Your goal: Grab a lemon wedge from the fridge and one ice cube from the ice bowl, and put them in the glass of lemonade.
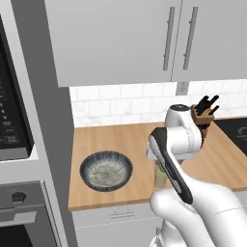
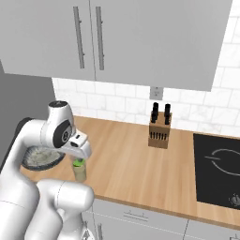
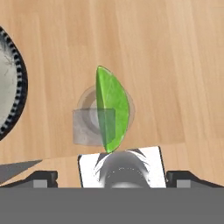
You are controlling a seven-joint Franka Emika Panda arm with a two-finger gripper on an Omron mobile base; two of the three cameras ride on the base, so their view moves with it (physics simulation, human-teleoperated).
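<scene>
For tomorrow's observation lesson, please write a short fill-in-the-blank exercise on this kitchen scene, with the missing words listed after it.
1. The lemon wedge sits directly over the glass of ______.
2. The ice bowl rests on the wooden ______.
3. In the right base view, the knife block stands to the ______ of the glass.
4. In the right base view, the black cooktop lies to the ______ of the knife block.

Missing words: lemonade; counter; right; right
</scene>
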